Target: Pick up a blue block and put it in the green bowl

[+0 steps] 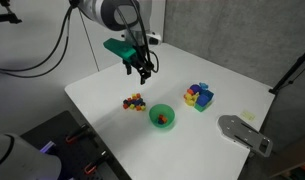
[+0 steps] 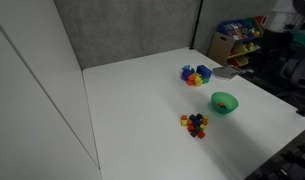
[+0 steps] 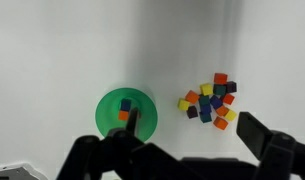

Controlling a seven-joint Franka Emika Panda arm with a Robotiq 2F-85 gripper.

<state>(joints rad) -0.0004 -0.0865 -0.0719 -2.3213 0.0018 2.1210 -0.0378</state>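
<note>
— Any lettering on the table point(image 1: 227, 80) or the things on it?
— None. The green bowl point(image 1: 162, 116) and the small blocks point(image 1: 134, 102) are plain.
— And the coloured boxes point(image 2: 237, 42) at the far right?
— Too blurred to read.

Bigger block cluster point(image 1: 199, 96) — on white table point(image 1: 102, 95).

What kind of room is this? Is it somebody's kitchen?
Probably not: it looks like a robot lab. A robot arm reaches over a plain white table, grey partition panels stand behind it, and small toy blocks lie out on the table.
</note>
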